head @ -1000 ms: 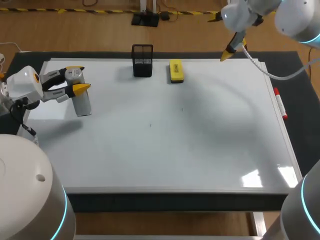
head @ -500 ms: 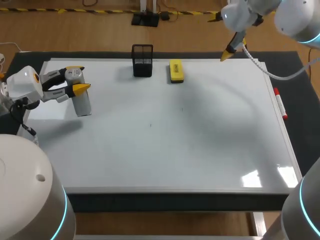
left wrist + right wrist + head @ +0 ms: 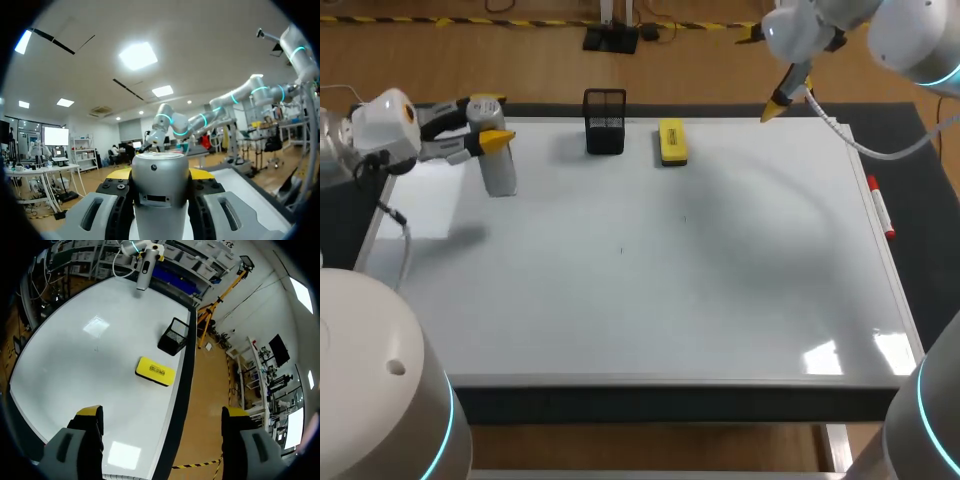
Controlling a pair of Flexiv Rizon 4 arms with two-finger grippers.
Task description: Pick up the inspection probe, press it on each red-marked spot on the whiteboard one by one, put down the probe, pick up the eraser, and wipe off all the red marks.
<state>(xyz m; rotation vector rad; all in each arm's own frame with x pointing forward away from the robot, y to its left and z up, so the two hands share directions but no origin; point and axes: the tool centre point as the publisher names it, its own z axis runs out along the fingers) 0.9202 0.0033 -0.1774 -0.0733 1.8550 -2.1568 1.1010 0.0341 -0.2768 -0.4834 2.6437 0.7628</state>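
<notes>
1. our left gripper (image 3: 492,122) is clamped on the probe (image 3: 498,165), well left of the holder (image 3: 605,122). it holds the probe upright with its tip down, we judge so that it can press straight onto the whiteboard (image 3: 650,300).
2. the probe's shadow lies apart from it, so it seems lifted off the board.
3. our right gripper (image 3: 161,416) hangs wide and empty well right of the holder, over the far edge, likely parked out of the way.
4. the eraser (image 3: 672,141) lies just right of the holder, untouched, ready for wiping.
5. a marker (image 3: 880,208) lies far right of the holder, at the board's edge.
6. we see only faint specks nearer us than the holder, and cannot tell if they are red. the way to them looks open.
</notes>
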